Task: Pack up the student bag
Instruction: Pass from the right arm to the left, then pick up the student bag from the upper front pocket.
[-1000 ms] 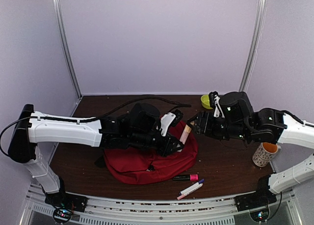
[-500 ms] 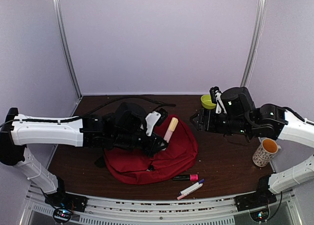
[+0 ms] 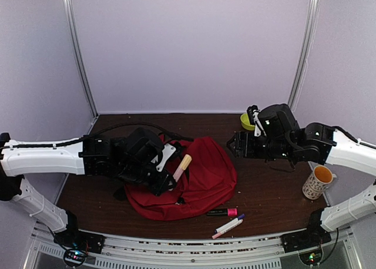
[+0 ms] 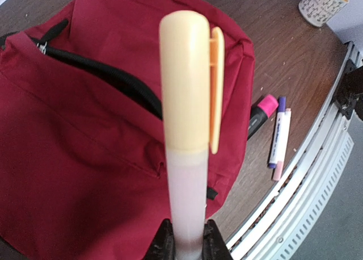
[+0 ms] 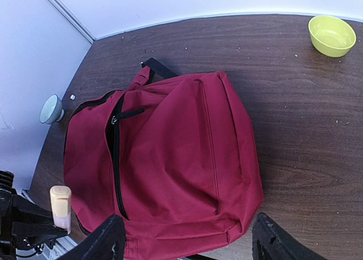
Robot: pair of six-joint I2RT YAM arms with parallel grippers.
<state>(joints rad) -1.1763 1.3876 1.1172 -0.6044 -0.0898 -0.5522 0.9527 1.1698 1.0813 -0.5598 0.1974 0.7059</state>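
The dark-red student bag (image 3: 197,178) lies flat on the brown table, its black zipper line (image 5: 116,163) running along its left part; it also shows in the left wrist view (image 4: 85,135). My left gripper (image 3: 170,181) is shut on a marker with a pale pink barrel and a yellow cap (image 4: 187,101), held above the bag's left half (image 3: 182,165); the marker also shows in the right wrist view (image 5: 60,206). My right gripper (image 3: 233,145) is open and empty, hovering right of the bag; its fingertips (image 5: 110,240) frame the bag's edge.
A pink-and-black marker (image 3: 223,212) and a purple-capped and a pink-capped pen (image 3: 229,227) lie near the table's front edge. A lime bowl (image 5: 332,36) sits at the back right, a patterned mug (image 3: 317,182) at the right, a small pale cup (image 5: 52,108) by the wall.
My left gripper has carried the yellow-capped marker leftward and down over the bag. My right gripper has stayed about where it was, by the bag's right edge.
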